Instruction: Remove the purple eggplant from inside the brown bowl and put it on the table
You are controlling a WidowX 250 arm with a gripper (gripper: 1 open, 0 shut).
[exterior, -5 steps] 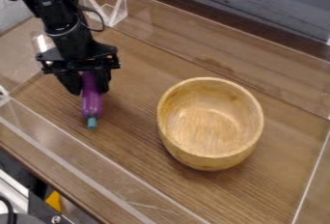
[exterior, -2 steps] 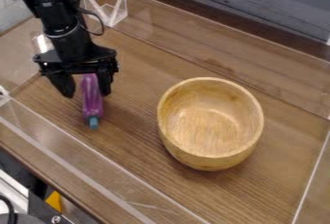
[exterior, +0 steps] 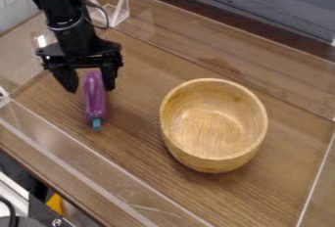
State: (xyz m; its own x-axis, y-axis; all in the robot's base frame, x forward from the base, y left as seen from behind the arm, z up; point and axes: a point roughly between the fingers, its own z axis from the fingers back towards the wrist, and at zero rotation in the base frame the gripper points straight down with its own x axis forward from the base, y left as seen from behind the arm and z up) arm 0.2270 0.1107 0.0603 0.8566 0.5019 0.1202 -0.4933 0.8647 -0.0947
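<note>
Arm: a black robot arm comes down from the upper left corner of the view, its wrist pointing straight down at the table.
Gripper: the black gripper [exterior: 82, 80] hangs low at the left side of the table; its jaws stand apart, one black finger [exterior: 65, 81] on the left and the other on the right of the eggplant's upper end, with a gap visible at the left side, so nothing is clamped.
Eggplant: the slim, glossy purple toy eggplant [exterior: 94, 98] lies flat on the table, outside the bowl, its long axis running toward the camera; its small blue-green stem tip [exterior: 94, 124] is the near end, and its far end sits between the open jaws.
Table: the brown wood-grain table [exterior: 144, 172] carries both things and is edged by low clear acrylic walls [exterior: 59, 167].
Bowl: the round, light tan wooden bowl with a thick rim [exterior: 214, 123] stands upright to the right of the eggplant, well apart from it and from the gripper; its inside shows only bare wood grain.
</note>
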